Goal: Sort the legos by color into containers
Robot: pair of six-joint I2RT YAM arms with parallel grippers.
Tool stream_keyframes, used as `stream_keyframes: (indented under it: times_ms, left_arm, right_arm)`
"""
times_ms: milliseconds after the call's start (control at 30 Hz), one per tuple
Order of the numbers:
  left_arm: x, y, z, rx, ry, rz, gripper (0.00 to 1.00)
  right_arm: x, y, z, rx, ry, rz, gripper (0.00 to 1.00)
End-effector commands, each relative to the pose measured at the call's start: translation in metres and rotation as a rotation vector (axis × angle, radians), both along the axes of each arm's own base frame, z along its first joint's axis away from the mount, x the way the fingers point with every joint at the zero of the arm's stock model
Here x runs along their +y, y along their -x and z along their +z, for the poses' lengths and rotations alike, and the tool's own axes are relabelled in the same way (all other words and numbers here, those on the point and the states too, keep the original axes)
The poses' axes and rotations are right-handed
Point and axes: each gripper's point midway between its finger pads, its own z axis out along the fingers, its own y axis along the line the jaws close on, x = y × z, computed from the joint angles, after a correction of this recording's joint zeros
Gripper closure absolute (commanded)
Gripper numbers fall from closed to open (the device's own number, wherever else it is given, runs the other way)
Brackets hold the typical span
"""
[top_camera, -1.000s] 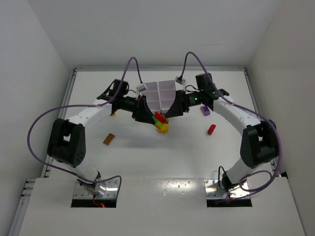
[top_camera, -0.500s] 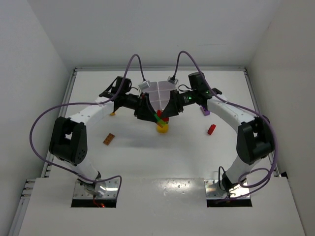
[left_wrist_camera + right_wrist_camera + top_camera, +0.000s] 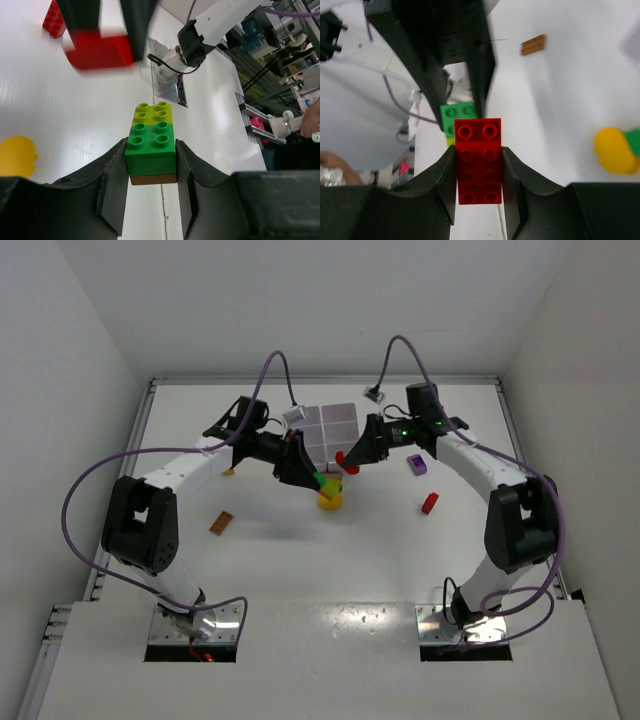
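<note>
Left gripper [image 3: 151, 161] clamped on green-lime stack [image 3: 151, 145], right gripper [image 3: 479, 162] clamped on red brick [image 3: 479, 160], both aloft beside the tray [image 3: 338, 412]. Risk: collision or a dropped brick, from grippers so close.

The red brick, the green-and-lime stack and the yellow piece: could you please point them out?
red brick [image 3: 480, 162], right wrist view, middle of its studded face.
green-and-lime stack [image 3: 151, 137], left wrist view, green brick's studded face.
yellow piece [image 3: 330, 502], top external view, its rounded top.
</note>
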Motion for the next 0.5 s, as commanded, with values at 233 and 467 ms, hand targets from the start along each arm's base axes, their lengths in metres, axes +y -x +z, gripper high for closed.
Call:
stream_keyframes:
  times_ms: [233,467]
  left_arm:
    - [0.004,-0.005,0.001,-0.09,0.002,0.024,1.0]
    - [0.006,-0.021,-0.01,-0.131,-0.088,0.121,1.0]
  right_arm:
    - [-0.148,-0.035,-0.03,-0.134,0.396,-0.369,1.0]
    - [-0.242,-0.002,-0.089,0.013,0.861,-0.625,1.0]
